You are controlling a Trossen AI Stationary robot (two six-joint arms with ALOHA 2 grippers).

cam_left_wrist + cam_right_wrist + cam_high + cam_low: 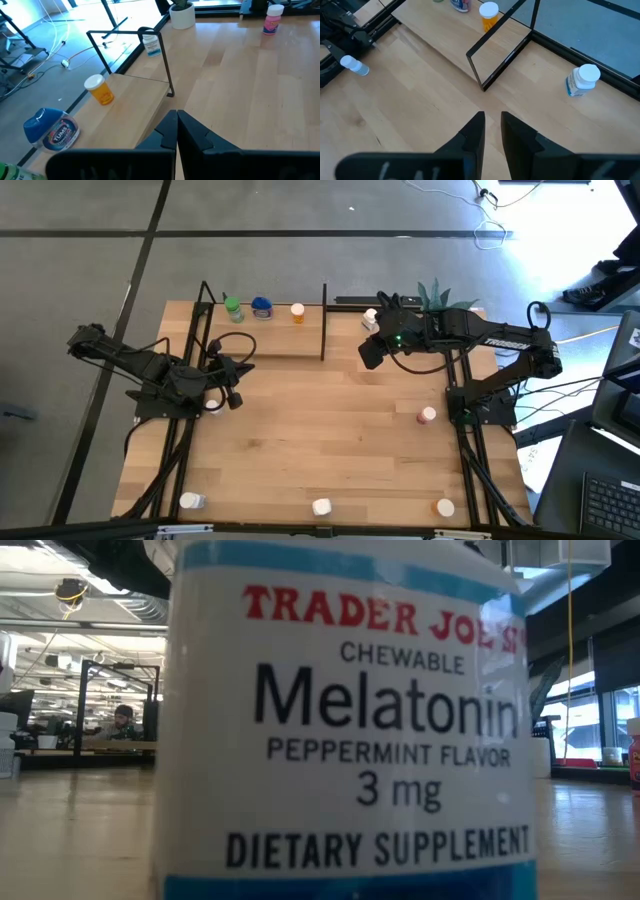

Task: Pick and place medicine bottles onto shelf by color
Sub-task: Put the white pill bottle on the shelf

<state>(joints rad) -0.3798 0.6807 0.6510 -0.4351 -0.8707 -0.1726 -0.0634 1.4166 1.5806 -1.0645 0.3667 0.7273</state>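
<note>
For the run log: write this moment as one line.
shelf: green, blue, orange bottle | left gripper: shut, empty | right gripper: slightly apart, empty, near shelf end

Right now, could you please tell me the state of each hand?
Left hand: closed, holding nothing.
Right hand: slightly open, holding nothing.

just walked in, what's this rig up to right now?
Two arms are sorting medicine bottles onto the shelf by color. Three are on it so far: a green bottle, a blue-capped bottle and an orange bottle. The right gripper hangs just off the shelf's right end, holding nothing, with a white bottle on the table nearby. The left gripper is shut and empty at the shelf's left side. Several bottles remain scattered on the table.
</note>
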